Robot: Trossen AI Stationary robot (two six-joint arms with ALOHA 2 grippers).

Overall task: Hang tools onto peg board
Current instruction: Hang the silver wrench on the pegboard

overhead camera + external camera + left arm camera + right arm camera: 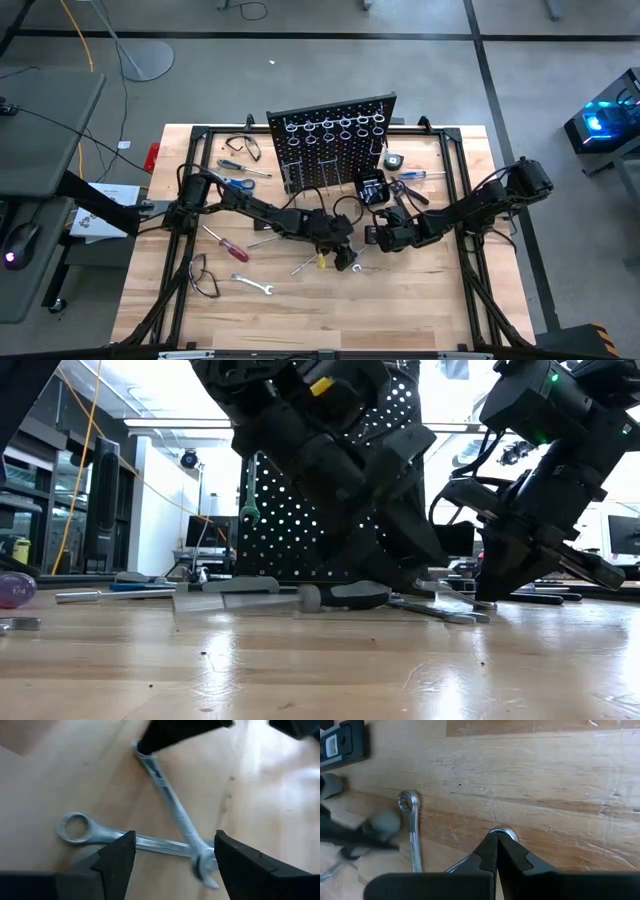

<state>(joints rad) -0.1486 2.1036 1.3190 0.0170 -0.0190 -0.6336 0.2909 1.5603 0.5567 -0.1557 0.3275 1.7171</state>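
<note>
Wooden table (pixel 420 300): left fingers (pixel 117 857) spread over crossed wrenches (pixel 172 815); right fingers (pixel 512 855) pressed together.

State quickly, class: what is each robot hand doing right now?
Left hand: open, poised over two crossed silver wrenches.
Right hand: closed and empty, by one silver wrench's end.

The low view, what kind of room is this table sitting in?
Probably a robotics lab or workshop. A wooden table carries a black peg board and scattered hand tools such as a wrench, on a grey floor, with monitors and equipment racks in the room behind.
</note>
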